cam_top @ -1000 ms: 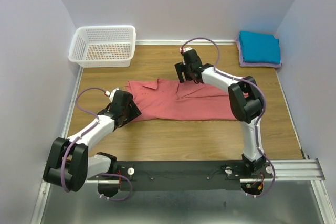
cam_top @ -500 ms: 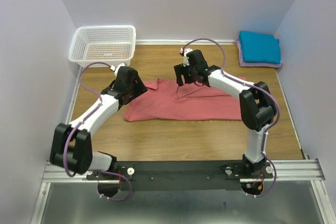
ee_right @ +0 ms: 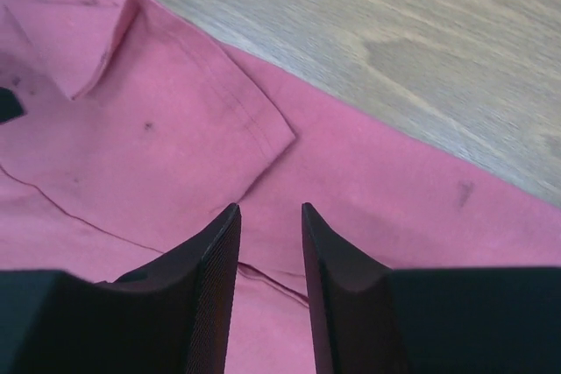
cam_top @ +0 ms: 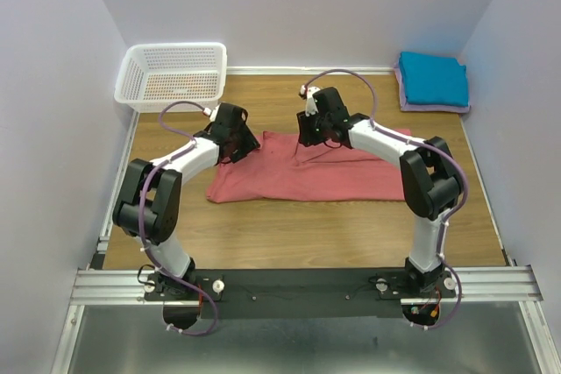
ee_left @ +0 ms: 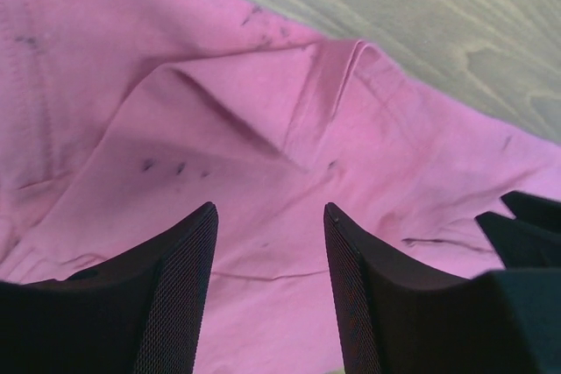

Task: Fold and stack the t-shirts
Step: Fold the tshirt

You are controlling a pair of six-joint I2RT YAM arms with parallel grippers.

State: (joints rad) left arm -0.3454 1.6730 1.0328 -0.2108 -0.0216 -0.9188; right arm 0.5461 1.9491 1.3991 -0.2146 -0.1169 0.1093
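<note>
Since a second ago the left arm has swung from the shirt's near-left edge up to its far edge, and the cloth's left side now lies doubled over.

The salmon-pink t-shirt (cam_top: pixel 302 177) lies as a long band at the table's middle. A sleeve flap (ee_right: pixel 188 142) is turned up along its far hem.

The left gripper (ee_left: pixel 267 212) hovers over the cloth at about 10 o'clock of the shirt. Its fingers are fairly wide apart with nothing between them. The right gripper (ee_right: pixel 267 208) sits at about 12 o'clock, with only a narrow gap and nothing held.

To do this fold well, I judge both should lift straight off so the layers are not dragged, then square the hems before the next fold.

The teal-blue t-shirt (cam_top: pixel 432 78) lies folded on the lavender t-shirt (cam_top: pixel 402 94) at the table's 1 o'clock corner. The white basket (cam_top: pixel 173 76) stands at 11 o'clock.

No brand, label or writing can be read, only small dark flecks on the cloth.
</note>
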